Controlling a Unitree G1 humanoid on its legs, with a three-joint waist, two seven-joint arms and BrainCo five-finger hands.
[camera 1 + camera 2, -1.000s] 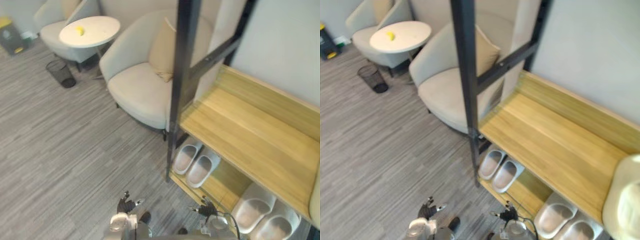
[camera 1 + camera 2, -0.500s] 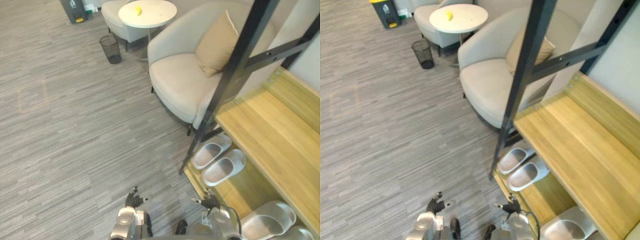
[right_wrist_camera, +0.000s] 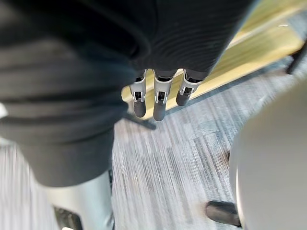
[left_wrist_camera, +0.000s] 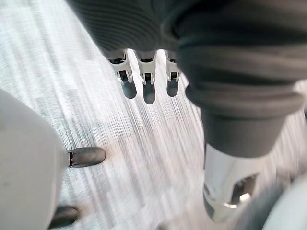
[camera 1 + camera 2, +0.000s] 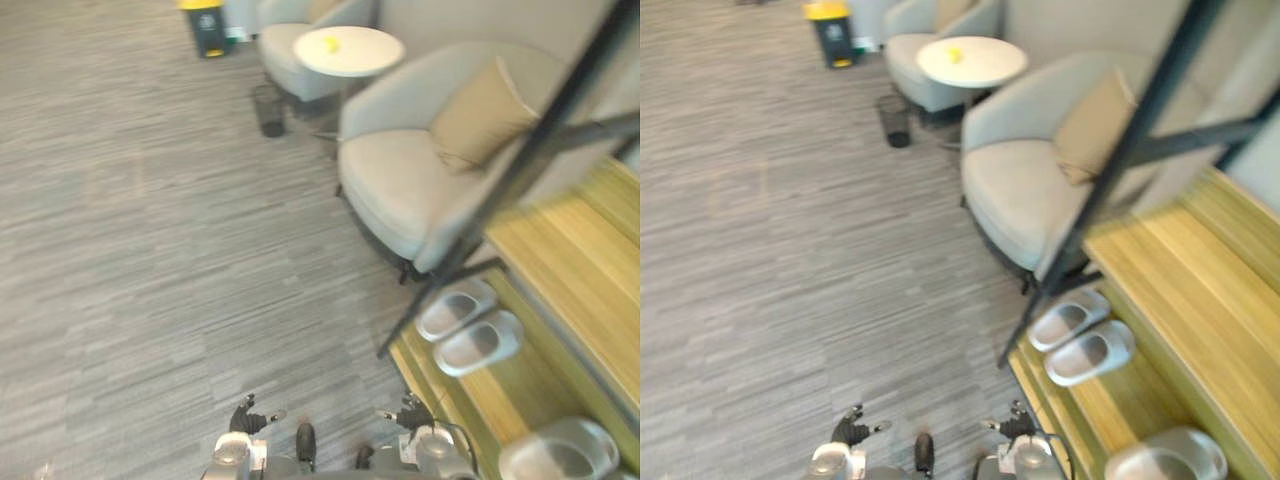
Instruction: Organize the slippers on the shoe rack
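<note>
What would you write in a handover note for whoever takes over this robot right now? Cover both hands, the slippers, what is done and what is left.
Left hand: open, fingers straight, holding nothing, low over the carpet.
Right hand: open, holding nothing, low beside the shoe rack.
Slippers: one pale pair lies side by side on the bottom shelf; another slipper lies further along it, cut off at the edge.
Done: those are shelved.
Left: probably just confirm the cut-off slipper's pair is lined up.
</note>
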